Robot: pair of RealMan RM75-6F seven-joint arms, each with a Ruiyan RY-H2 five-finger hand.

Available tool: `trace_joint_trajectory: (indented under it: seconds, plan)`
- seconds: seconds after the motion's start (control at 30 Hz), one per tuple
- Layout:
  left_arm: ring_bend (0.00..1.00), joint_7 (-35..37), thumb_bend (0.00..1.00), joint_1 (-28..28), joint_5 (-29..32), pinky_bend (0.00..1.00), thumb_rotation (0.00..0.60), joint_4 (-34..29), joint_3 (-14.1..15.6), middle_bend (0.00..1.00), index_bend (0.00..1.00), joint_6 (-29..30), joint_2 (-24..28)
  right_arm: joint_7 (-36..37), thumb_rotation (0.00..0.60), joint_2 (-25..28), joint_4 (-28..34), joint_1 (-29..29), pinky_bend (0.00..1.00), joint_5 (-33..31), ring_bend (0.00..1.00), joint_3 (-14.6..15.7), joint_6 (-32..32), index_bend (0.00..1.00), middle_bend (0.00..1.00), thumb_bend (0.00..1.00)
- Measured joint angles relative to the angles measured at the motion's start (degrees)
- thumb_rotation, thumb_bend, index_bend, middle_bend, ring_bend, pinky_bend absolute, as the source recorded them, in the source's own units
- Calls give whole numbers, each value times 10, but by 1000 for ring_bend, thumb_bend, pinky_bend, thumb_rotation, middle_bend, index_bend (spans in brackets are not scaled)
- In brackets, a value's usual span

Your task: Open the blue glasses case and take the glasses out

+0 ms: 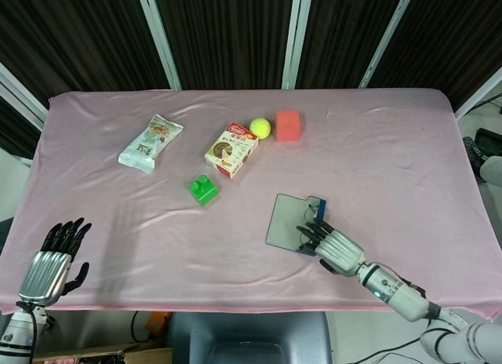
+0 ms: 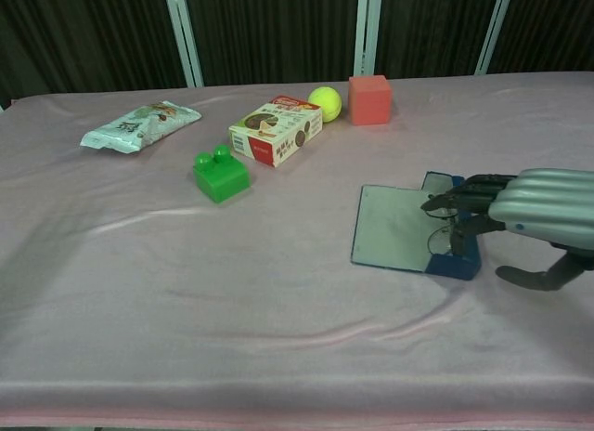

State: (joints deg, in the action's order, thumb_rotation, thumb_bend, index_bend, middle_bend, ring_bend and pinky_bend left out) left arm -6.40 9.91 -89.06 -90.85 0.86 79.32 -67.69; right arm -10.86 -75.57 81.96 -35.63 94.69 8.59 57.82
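- Case (image 1: 292,221) lies open, lower right of centre in head view, on the pink surface (image 1: 392,152); grey lid flap flat toward frame left, blue tray (image 2: 453,254) at its right edge.
- Glasses (image 2: 440,238): thin wire rim shows in chest view at the tray's near-left edge, under the fingertips; rest hidden.
- Right robot hand (image 1: 336,246) at the case's lower-right corner, fingertips (image 2: 444,204) on the tray/rim area; can't tell if it has hold of the glasses or only touches.
- Left robot hand (image 1: 53,258) at lower left frame edge, off the surface, fingers spread, holding nothing.
- Upper centre: snack box (image 1: 232,150), red/white w. cookie pic, print too small to read; yellow ball (image 1: 260,128) just beside a red cube (image 1: 288,125).
- Green brick (image 1: 203,189) below the box; snack bag (image 1: 150,143) upper left, label unreadable.
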Motion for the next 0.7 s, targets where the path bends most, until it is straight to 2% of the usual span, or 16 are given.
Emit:
trace_joint_trajectory:
  seconds: [0.13,0.33,0.53,0.7]
  plan:
    - [0,-6,419,2,0,59,600,0,2,0,0,-5,-3,9,600,19,-5,22,0,9,63,16,20,474,126,594]
    - [0,-15,420,4,1,59,600,0,2,0,0,-9,-7,41,600,30,-33,42,0,12,63,21,42,474,126,594]
    - [0,-25,420,7,9,59,600,2,1,0,0,-19,-13,72,600,26,-83,53,0,0,63,13,43,474,126,595]
    - [0,-35,420,10,16,59,600,4,0,0,0,-25,-19,91,600,7,-126,45,0,-19,63,-5,11,474,126,595]
